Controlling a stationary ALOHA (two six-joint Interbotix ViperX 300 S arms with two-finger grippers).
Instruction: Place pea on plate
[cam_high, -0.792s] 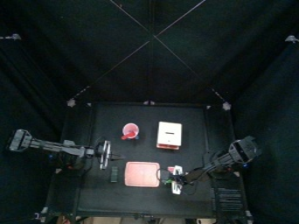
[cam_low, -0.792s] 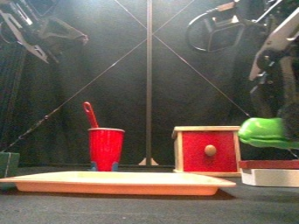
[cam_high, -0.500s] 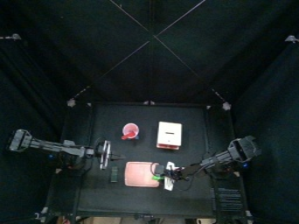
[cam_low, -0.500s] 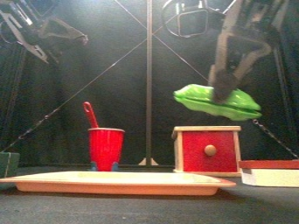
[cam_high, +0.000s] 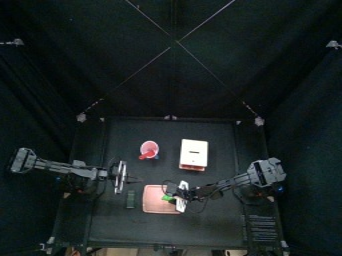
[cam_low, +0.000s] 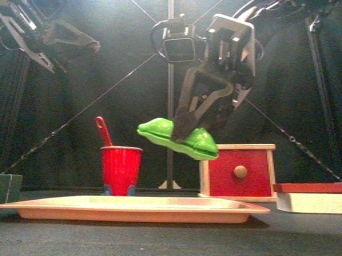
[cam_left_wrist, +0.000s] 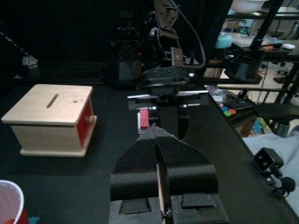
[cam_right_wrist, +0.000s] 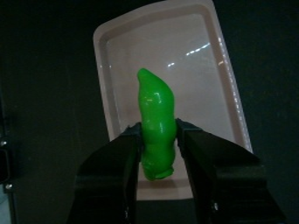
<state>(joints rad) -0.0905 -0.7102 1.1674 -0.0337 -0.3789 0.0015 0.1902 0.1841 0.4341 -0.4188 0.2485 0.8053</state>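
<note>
Carrying noted: pea (cam_right_wrist: 156, 122) clamped in the right jaws (cam_right_wrist: 159, 150), shifted from beside the plate (cam_right_wrist: 117, 52) to above it; release was judged next. Left jaws (cam_left_wrist: 163, 157) were seen closed, empty.

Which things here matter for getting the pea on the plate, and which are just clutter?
Job:
- pea, held in right pincer
- plate, below it

Lying about:
- red cup
- box
- left pincer, resting aside
</note>
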